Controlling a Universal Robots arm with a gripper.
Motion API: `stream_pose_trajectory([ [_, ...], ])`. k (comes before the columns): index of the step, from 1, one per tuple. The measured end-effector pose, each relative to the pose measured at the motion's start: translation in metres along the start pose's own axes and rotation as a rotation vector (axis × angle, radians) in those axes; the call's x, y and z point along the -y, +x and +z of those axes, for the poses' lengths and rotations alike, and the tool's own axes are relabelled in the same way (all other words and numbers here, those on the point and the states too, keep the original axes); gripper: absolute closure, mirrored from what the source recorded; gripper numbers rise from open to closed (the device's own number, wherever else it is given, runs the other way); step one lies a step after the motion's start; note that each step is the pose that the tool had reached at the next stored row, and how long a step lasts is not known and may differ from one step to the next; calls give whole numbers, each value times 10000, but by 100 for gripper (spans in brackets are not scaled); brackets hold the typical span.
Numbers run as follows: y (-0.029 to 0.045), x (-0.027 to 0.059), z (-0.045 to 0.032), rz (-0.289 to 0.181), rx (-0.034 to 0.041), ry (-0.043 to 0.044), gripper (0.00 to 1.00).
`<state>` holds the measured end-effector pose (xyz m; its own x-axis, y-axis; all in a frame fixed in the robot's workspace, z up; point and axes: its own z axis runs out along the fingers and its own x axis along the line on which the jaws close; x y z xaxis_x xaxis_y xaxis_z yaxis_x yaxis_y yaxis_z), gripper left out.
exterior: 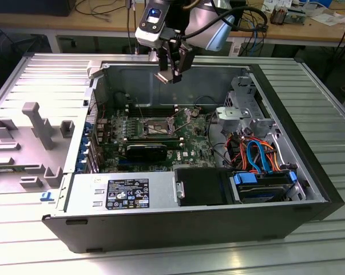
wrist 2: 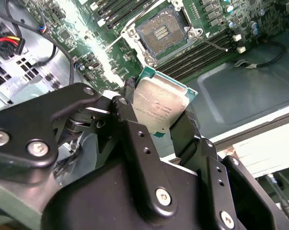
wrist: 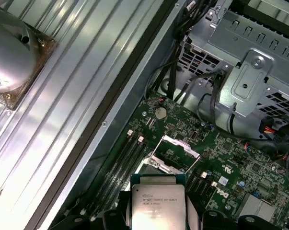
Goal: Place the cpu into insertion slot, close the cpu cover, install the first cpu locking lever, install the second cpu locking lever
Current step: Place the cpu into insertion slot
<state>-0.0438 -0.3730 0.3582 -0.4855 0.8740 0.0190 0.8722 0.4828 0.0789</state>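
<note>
I am holding the cpu in my pincer. The two black fingers are pressing on opposite edges of the chip, and its silvery-grey top is facing the cameras in both wrist views. In the first wrist view the cpu is sitting between the finger ends of the pincer, with its green rim showing along one edge.

In the exterior view my pincer is hanging in the air over the open computer case, near its far wall. The cpu is showing as a small pale square at the finger ends, well above the motherboard and not touching anything else.

The insertion slot is lying open on the board, its dark square bed bare, with memory slots running beside it. In the exterior view the insertion slot is lying below my pincer and nearer the camera. The cpu cover is standing tilted up off the slot, and a thin wire lever is slanting up beside it.

The case is lying on its side on a ribbed metal worktop. A grey fixture is standing on the exterior view's left, and a metal drive cage is sitting inside the case beside the board.
</note>
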Motion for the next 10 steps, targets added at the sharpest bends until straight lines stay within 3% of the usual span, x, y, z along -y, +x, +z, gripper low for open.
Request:
stream_pose_trajectory([
  [1,0,2,16,409,25,10,45],
  [10,0,2,17,455,27,8,45],
])
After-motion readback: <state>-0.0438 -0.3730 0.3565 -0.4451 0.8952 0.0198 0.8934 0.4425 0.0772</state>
